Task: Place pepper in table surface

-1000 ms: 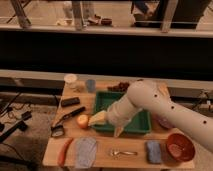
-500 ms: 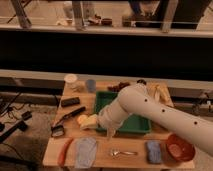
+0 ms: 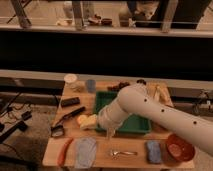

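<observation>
A: Where's the pepper (image 3: 65, 150)?
B: Lying on the worktop (image 3: 135, 160) at seven o'clock, beside a grey cloth (image 3: 86, 151).
A: And the claw (image 3: 108, 132)?
B: Open, seemingly empty, hanging near centre; grasping looks next.

Dim warm light; soft blur throughout; hand (image 3: 109, 133) shadowed near green tray (image 3: 137, 128)

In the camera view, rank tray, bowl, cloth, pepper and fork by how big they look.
1. Tray
2. Bowl and cloth: look alike, not ranked
3. Pepper
4. Fork, thinnest
The gripper, open, hangs by the tray's front-left corner.
</observation>
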`<state>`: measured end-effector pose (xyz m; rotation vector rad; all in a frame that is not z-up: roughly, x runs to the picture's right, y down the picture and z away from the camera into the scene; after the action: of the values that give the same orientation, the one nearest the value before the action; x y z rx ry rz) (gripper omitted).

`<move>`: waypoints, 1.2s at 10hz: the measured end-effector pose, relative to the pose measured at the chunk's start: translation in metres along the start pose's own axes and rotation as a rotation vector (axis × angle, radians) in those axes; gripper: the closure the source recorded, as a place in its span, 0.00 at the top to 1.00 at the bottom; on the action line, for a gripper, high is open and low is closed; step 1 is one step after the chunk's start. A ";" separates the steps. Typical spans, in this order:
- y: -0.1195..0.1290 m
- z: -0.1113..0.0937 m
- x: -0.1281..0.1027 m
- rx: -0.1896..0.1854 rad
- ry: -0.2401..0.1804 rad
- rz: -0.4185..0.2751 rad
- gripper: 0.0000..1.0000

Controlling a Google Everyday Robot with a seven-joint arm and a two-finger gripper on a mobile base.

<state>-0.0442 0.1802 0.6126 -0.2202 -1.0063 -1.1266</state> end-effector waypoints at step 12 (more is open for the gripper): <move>-0.096 0.114 -0.035 -0.021 -0.055 -0.175 0.80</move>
<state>-0.1889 0.2280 0.6197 -0.1830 -1.0782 -1.2964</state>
